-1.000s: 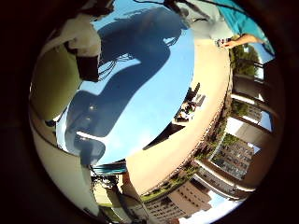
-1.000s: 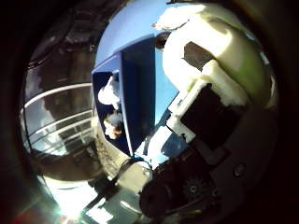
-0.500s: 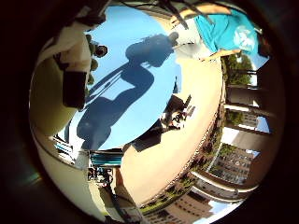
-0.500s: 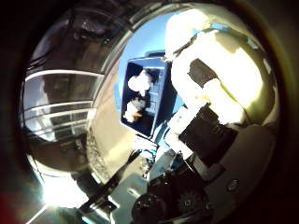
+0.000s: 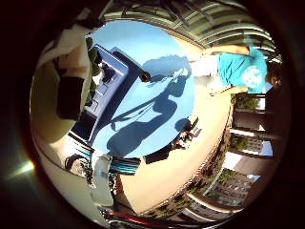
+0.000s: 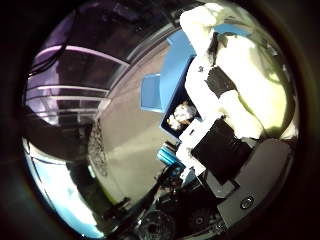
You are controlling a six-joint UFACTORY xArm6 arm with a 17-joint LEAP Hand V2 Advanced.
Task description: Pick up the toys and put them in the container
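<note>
Outdoor scene seen from the palm of the robot hand point(image 6: 235, 115). The landmark is the blue container point(image 5: 106, 90), an open bin that rests on the round blue surface point(image 5: 143, 62), near that surface's edge. Inside the container, against one wall, lie light-coloured toys point(image 6: 181, 115), visible in the thumb-side view just beside the white and black fingers point(image 6: 210, 80). The fingers extend alongside and partly across the container's opening; whether they are straight or curled, and whether they hold anything, cannot be told. A small dark object point(image 5: 145, 76) sits on the surface just beside the container; what it is cannot be made out. The shadow point(image 5: 152, 114) of the arm falls across the surface beyond the container. Tan paving point(image 5: 186, 167) surrounds the surface on the side away from the container.
</note>
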